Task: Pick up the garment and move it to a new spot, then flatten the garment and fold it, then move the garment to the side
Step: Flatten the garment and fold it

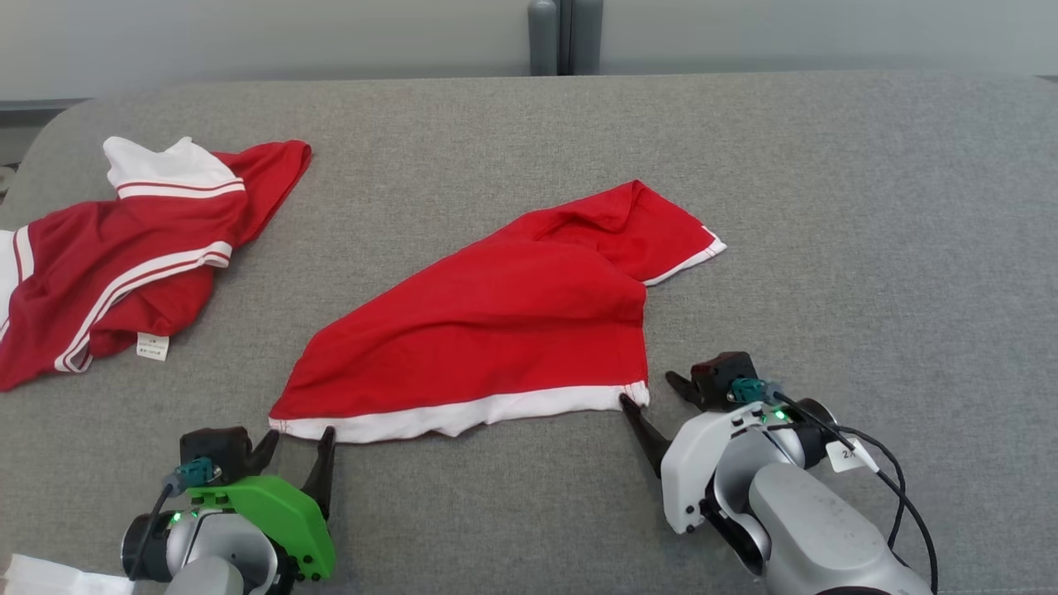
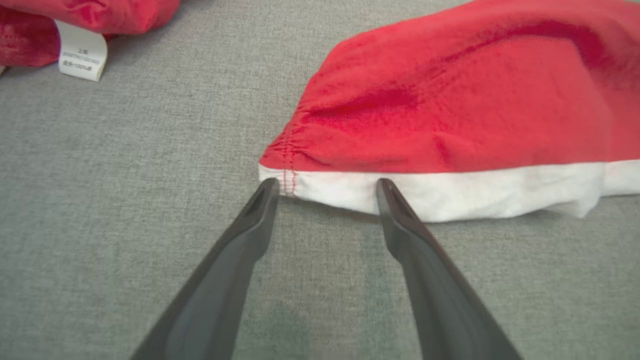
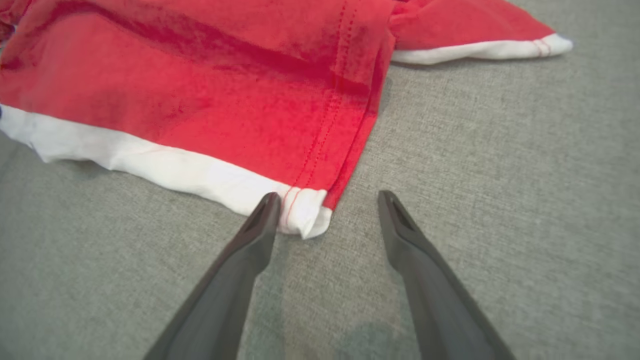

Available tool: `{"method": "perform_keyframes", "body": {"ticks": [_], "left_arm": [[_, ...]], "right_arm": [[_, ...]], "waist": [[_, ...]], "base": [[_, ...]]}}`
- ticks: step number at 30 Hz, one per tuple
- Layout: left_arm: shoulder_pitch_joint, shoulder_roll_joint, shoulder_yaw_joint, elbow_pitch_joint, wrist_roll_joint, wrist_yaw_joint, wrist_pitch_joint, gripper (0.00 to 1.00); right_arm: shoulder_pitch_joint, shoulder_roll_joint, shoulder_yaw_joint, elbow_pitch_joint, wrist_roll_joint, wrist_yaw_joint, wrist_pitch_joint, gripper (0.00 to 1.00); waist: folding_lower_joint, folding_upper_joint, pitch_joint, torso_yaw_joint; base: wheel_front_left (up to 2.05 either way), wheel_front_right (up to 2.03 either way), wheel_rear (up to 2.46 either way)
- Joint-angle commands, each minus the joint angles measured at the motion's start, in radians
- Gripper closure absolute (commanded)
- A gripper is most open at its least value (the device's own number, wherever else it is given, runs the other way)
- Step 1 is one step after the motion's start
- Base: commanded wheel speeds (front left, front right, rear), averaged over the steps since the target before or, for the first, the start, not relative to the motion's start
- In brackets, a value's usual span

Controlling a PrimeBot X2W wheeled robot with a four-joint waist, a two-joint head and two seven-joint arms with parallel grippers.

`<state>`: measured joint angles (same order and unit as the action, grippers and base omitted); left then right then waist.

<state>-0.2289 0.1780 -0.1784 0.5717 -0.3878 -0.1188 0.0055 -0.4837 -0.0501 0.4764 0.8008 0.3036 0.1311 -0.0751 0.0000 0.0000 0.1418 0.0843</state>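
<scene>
The left gripper point(image 1: 299, 438) stood wide open with nothing between its fingers. Straight ahead of its tips lay the red garment point(image 1: 496, 330), spread in a rumpled wedge on the grey fabric-topped desk point(image 1: 826, 207). In the left wrist view, this gripper point(image 2: 326, 184) had both fingertips at the edge of the garment's white hem band point(image 2: 450, 197). One tip was by the stitched corner and the other further along the band, and the red cloth point(image 2: 450, 100) ran away beyond them.

The right gripper point(image 1: 647, 391) was just as wide open and also held nothing. In its own wrist view, the gripper point(image 3: 328, 196) had one fingertip against the curled white corner of the hem point(image 3: 305, 217), while the other fingertip sat over bare grey desk just beside the garment's side seam. The rest of the garment point(image 3: 200, 75) stretched ahead and off to that first finger's side, and a folded flap with a white edge point(image 3: 480, 50) lay further out in front.

Well away from the left gripper, ahead and to its outer side, a second red garment with white stripes point(image 1: 124, 256) lay bunched up. Its white care label point(image 1: 153, 346) faced the gripper and also showed in the left wrist view point(image 2: 81, 52).
</scene>
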Motion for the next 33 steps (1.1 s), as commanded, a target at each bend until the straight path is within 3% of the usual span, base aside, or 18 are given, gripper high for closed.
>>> {"method": "perform_keyframes", "body": {"ticks": [1,10,32,33], "left_arm": [[-0.015,0.006,-0.006,0.010,-0.001,0.000,0.004,0.00],[-0.040,0.000,-0.012,0.040,-0.021,-0.004,-0.027,0.00],[-0.097,0.022,-0.040,0.100,-0.083,-0.011,-0.012,0.00],[-0.098,0.022,-0.045,0.095,-0.085,-0.011,-0.016,0.00]], "right_arm": [[-0.009,-0.001,0.020,0.010,0.015,-0.001,-0.003,0.00],[-0.021,-0.001,0.121,0.048,0.111,0.000,-0.026,0.00],[-0.095,-0.001,0.242,0.105,0.225,0.000,-0.072,0.00],[-0.096,-0.001,0.247,0.104,0.231,0.000,-0.076,0.12]], "waist": [[0.0000,0.0000,0.004,0.006],[0.0000,0.0000,0.002,0.011],[0.0000,0.0000,0.013,-0.008],[0.0000,0.0000,0.014,-0.008]], "base": [[0.00,0.00,0.00],[0.00,0.00,0.00],[0.00,0.00,0.00],[0.00,0.00,0.00]]}}
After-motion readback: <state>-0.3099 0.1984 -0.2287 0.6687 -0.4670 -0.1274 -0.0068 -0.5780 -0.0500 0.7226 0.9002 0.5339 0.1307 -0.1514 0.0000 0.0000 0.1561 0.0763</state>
